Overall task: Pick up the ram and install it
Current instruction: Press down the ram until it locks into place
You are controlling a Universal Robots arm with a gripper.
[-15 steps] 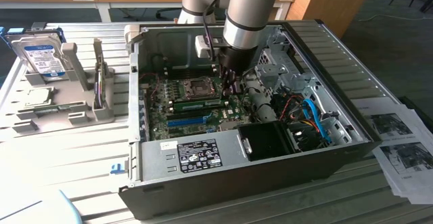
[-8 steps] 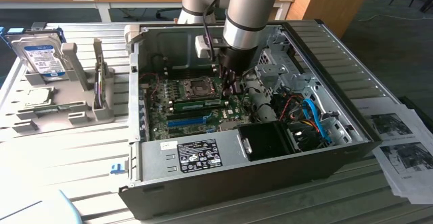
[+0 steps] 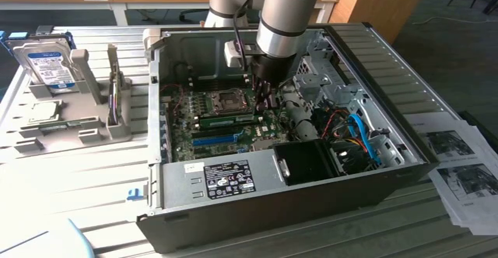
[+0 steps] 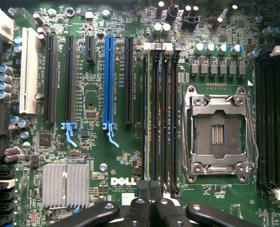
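The ram (image 3: 230, 118) is a narrow green stick standing on edge in a slot of the motherboard (image 3: 186, 147), just in front of the CPU socket (image 3: 230, 100), inside the open computer case (image 3: 272, 211). In the wrist view the ram (image 4: 149, 113) shows edge-on as a thin strip among the dark memory slots. My gripper (image 3: 263, 101) reaches down into the case over the end of the ram on the exterior view's right. Its black fingertips (image 4: 144, 187) are pressed together, shut, right above that end of the stick (image 4: 149, 188). I cannot tell whether they touch it.
A long blue slot (image 4: 109, 80) lies beside the memory slots, and the empty CPU socket (image 4: 218, 132) is on their other side. Cables and metal brackets crowd the case's right side in the exterior view. A grey stand holds a hard drive (image 3: 48, 65). Papers (image 3: 459, 164) lie at the exterior view's right.
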